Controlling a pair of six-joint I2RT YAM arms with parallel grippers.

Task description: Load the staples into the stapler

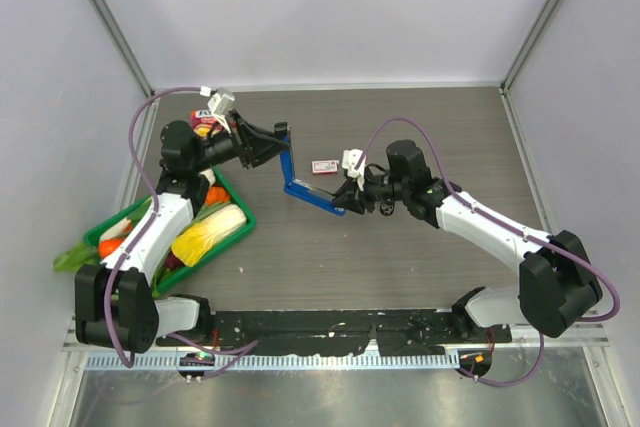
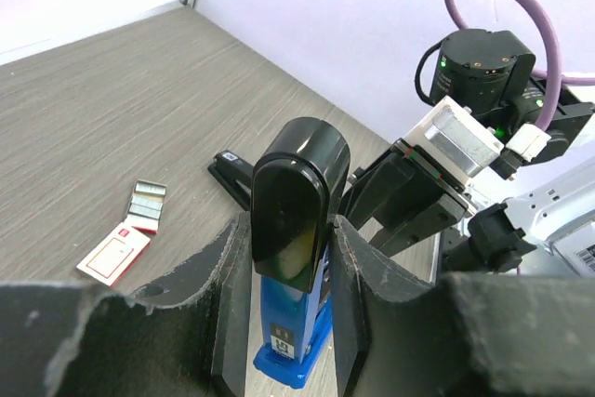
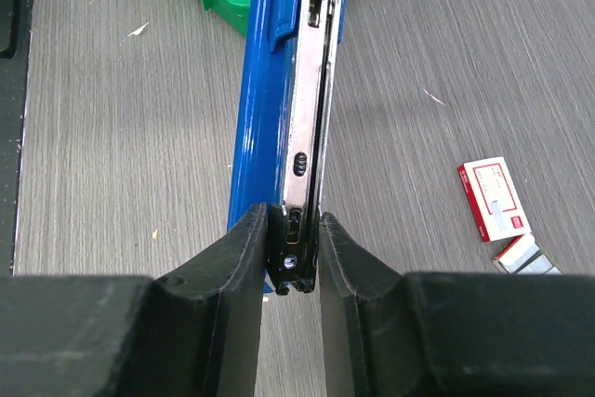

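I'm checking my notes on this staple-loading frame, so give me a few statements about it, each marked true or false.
1. The blue stapler is swung wide open. True.
2. The right gripper holds the staples. False: the strip lies on the table beside the red-and-white box. This gripper is shut on the end of the stapler's metal magazine.
3. The left gripper clamps the stapler's black top arm. True.
4. The green bin of vegetables sits by the right arm. False: it is on the left arm's side.
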